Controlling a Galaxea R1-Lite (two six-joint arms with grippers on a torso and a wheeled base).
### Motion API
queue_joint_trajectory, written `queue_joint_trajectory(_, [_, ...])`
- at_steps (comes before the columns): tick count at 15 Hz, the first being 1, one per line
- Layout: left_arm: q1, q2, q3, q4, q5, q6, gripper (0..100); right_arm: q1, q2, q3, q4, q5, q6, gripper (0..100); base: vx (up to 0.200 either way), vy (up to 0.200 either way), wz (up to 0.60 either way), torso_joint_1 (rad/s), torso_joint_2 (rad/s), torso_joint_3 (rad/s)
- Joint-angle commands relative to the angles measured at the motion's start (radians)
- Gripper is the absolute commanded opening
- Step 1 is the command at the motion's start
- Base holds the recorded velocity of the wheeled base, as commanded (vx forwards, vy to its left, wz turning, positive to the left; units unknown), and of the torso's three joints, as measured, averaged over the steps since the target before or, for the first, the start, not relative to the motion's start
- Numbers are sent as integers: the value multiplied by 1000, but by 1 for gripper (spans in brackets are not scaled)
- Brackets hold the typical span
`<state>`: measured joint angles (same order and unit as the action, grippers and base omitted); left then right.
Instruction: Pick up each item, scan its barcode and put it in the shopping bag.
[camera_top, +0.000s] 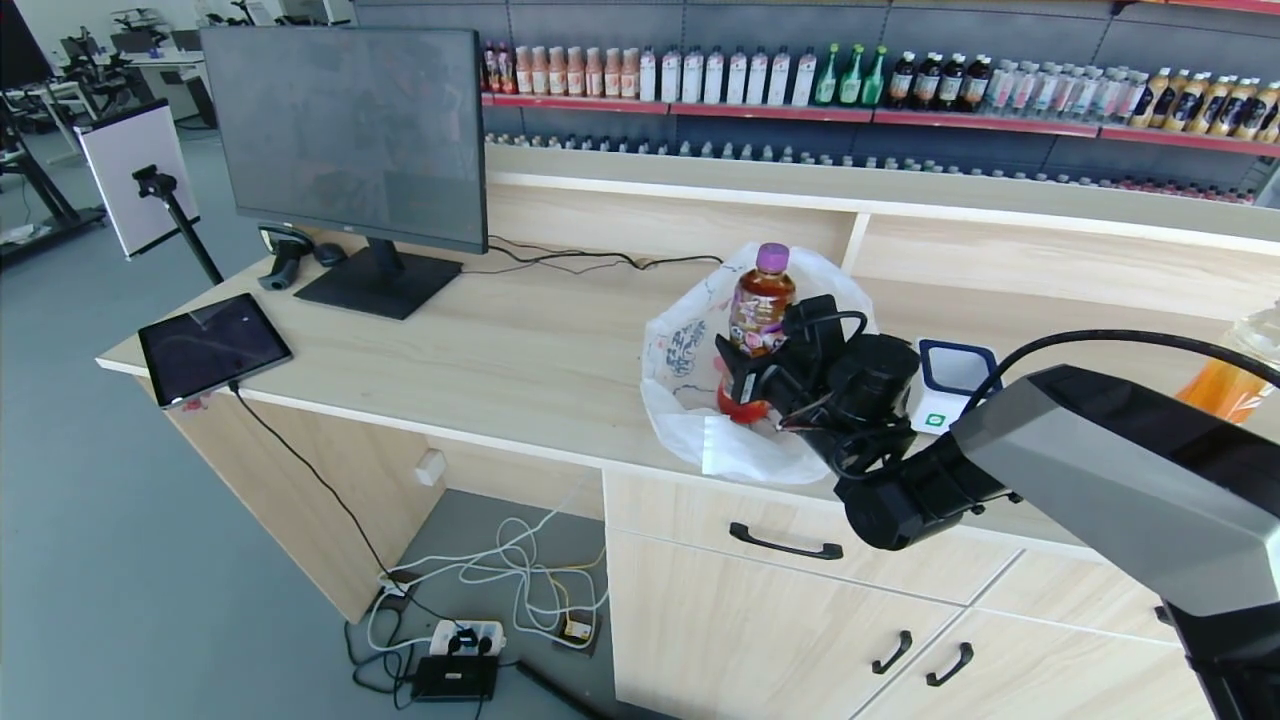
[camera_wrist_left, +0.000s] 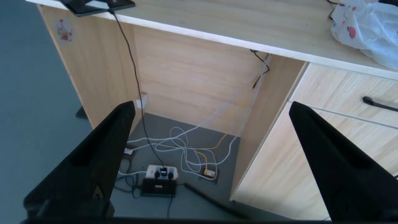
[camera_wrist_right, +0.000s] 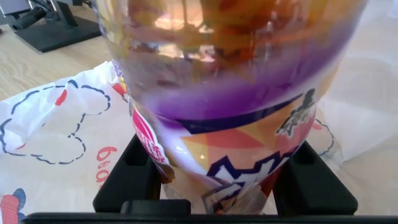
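Note:
My right gripper is shut on a tea bottle with a purple cap and a purple-orange label, holding it upright over the mouth of the white shopping bag on the counter. Up close, the bottle sits between the two black fingers, with the bag below and behind it. A white scanner stand lies just right of the bag. My left gripper hangs open below counter height, facing the open space under the counter.
A monitor, a tablet and a handheld scanner occupy the counter's left part. An orange drink bottle lies at the far right. Cables and a power strip lie on the floor under the counter. Shelves of bottles line the back wall.

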<state>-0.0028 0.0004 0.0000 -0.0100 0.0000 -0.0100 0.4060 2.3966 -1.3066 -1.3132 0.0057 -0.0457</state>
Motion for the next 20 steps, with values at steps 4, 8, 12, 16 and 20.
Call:
queue_joint_trajectory(4, [0,0,0,-1,0,-1,100,5,15,-2,8,0,1,0,0,0,0,0,0,0])
queue_joint_trajectory(8, [0,0,0,1,0,-1,100,28,16,6,8,-1,20,0,0,0,0,0,0,0])
queue_joint_trajectory(12, [0,0,0,-1,0,-1,100,53,16,3,8,-4,40,0,0,0,0,0,0,0])
queue_joint_trajectory(16, [0,0,0,1,0,-1,100,53,-20,-97,81,-3,37,0,0,0,0,0,0,0])
queue_joint_trajectory(20, [0,0,0,-1,0,-1,100,85,-22,-257,233,10,38,0,0,0,0,0,0,0])
